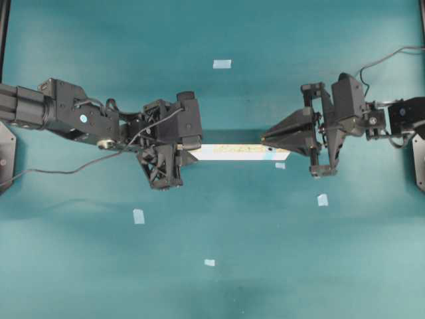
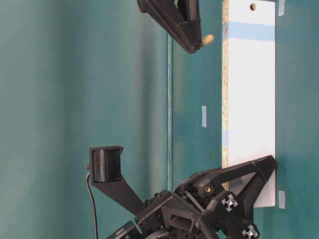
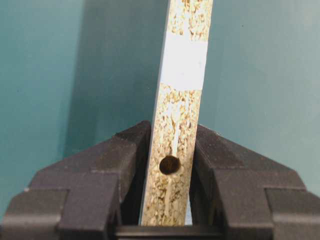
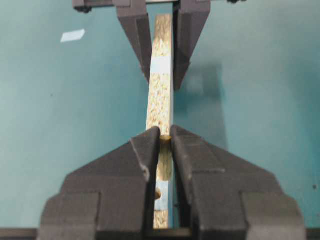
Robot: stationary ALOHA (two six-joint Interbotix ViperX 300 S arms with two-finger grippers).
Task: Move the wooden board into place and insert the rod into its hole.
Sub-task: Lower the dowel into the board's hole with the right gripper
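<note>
Here, nearest in the right wrist view, the right tool [image 4: 165,137] is clamped shut on the rod [image 4: 165,137], whose cream tip just shows between the jaws. The grip is at the very fingertips, so any contact could tilt or drop the rod.

Directly below it, the wooden board [image 4: 160,95] stands on its long edge, its speckled narrow face up. A small dark hole [image 4: 158,192] shows on that face, partly hidden by the tool. From the table-level view the rod tip [image 2: 208,39] is apart from the board [image 2: 249,99], not yet entered. I cannot tell how well the 2 are lined up, so a slightly off descent could jam the tip on the rim.

Farther along, the left tool [image 4: 161,55] grips the board's other end, its jaws pressed to both flat faces. That end has its own hole [image 3: 169,165]. With only 1 end held, downward pressure at the free end could pivot the board, or slide it within the jaws.
</note>
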